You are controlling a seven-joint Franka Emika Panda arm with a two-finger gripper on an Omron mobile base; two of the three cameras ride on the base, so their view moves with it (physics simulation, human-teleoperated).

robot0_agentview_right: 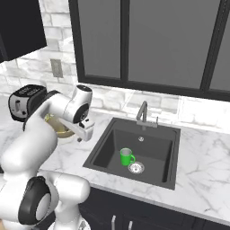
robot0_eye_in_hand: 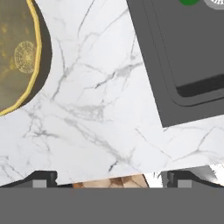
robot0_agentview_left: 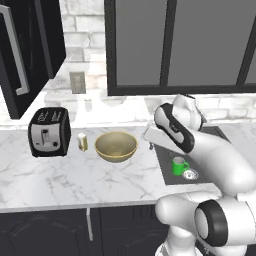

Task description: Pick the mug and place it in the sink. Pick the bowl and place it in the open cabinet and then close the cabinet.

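The green mug (robot0_agentview_left: pixel 179 165) (robot0_agentview_right: pixel 126 157) stands upright in the black sink (robot0_agentview_left: pixel 167 175) (robot0_agentview_right: pixel 155 143), beside the round steel drain (robot0_agentview_right: pixel 136 167). On the marble counter left of the sink sits the wide olive-gold bowl (robot0_agentview_left: pixel 116 146) (robot0_eye_in_hand: pixel 17 57); my arm partly hides the bowl (robot0_agentview_right: pixel 60 129) in the right base view. My gripper (robot0_agentview_left: pixel 150 141) (robot0_agentview_right: pixel 83 136) (robot0_eye_in_hand: pixel 111 180) hovers open and pointing down over the bare counter strip between bowl and sink, holding nothing. The black wall cabinet (robot0_agentview_left: pixel 22 55) (robot0_agentview_right: pixel 20 24) hangs at the upper left, its door swung open.
A toaster (robot0_agentview_left: pixel 48 132) (robot0_agentview_right: pixel 24 101) and a small brass-coloured cylinder (robot0_agentview_left: pixel 82 141) stand left of the bowl. The grey faucet (robot0_agentview_right: pixel 143 112) rises behind the sink. Grey-paned glass cabinets (robot0_agentview_left: pixel 180 45) hang above. The counter's front edge (robot0_eye_in_hand: pixel 109 175) runs just under the gripper.
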